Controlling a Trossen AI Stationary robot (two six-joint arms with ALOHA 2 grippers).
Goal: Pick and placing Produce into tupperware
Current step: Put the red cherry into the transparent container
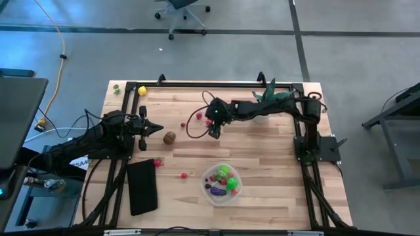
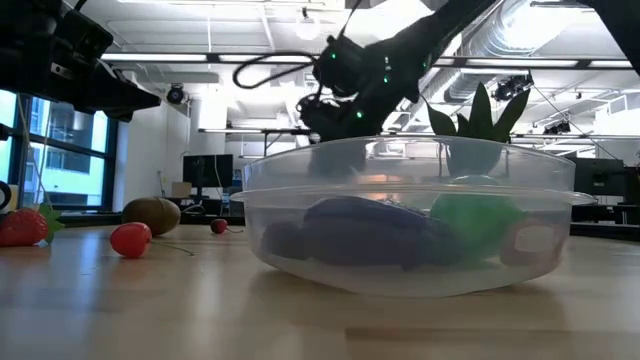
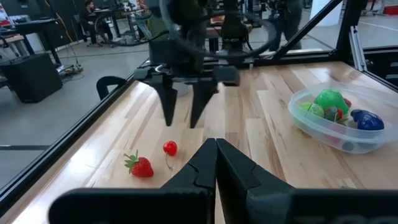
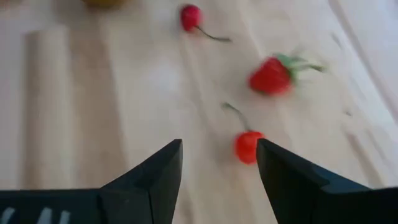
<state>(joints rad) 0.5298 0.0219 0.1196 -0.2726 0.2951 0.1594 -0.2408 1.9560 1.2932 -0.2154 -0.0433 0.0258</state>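
Observation:
The clear round tupperware point(image 1: 221, 184) sits near the table's front and holds green, purple and red produce point(image 3: 331, 102). Loose on the wood lie a brown piece point(image 1: 170, 137), a strawberry point(image 4: 272, 76) and two red cherries point(image 4: 247, 147) point(image 4: 190, 17). More red pieces point(image 1: 157, 162) lie nearer the front. My right gripper point(image 4: 219, 146) hangs open above the table, slanting down, with the nearer cherry just by one fingertip and untouched. My left gripper point(image 3: 216, 149) waits shut over the table's left side, holding nothing.
A flat black rectangle point(image 1: 142, 187) lies at the front left. A spiky green plant point(image 1: 272, 96) stands at the far right by the right arm's base. A yellow piece point(image 1: 142, 91) and a green piece point(image 1: 116, 87) sit at the far left corner. Black frame rails point(image 1: 216, 84) border the table.

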